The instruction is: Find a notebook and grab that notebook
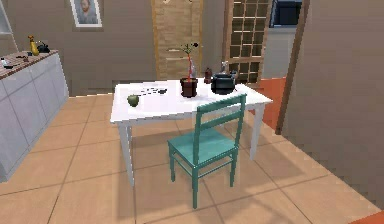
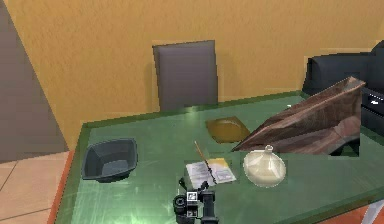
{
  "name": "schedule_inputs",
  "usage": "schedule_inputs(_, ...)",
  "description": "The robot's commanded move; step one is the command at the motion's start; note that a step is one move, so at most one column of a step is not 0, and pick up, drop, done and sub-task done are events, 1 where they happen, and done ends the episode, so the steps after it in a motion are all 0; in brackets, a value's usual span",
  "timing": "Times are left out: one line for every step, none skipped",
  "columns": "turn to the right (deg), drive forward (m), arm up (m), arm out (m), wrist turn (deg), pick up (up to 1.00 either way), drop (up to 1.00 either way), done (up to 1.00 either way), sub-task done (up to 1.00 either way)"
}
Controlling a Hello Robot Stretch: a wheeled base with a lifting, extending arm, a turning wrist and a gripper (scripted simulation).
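On the green tabletop (image 2: 150,195) in the arm side view lies a small flat pale booklet (image 2: 220,172), notebook-like, near the front middle. My gripper (image 2: 198,196) with its white marker squares shows at the bottom edge, right by the booklet's near-left corner. I cannot tell whether it holds anything, since the booklet lies on the table at its far end. Whether it touches the booklet cannot be made out.
The green table also bears a dark bowl (image 2: 110,160), a round white dish (image 2: 265,166), a brown plate (image 2: 228,128) and a fallen brown paper bag (image 2: 310,122). A grey chair (image 2: 186,72) stands behind. Ahead are a white table (image 1: 170,108), a teal chair (image 1: 208,142) and a counter (image 1: 28,100).
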Motion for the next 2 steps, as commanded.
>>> schedule_inputs(0.0,0.00,0.00,0.00,0.0,1.00,0.00,0.00,0.00)
schedule_inputs(0.0,0.00,0.10,0.00,0.0,0.00,0.00,0.00,0.00)
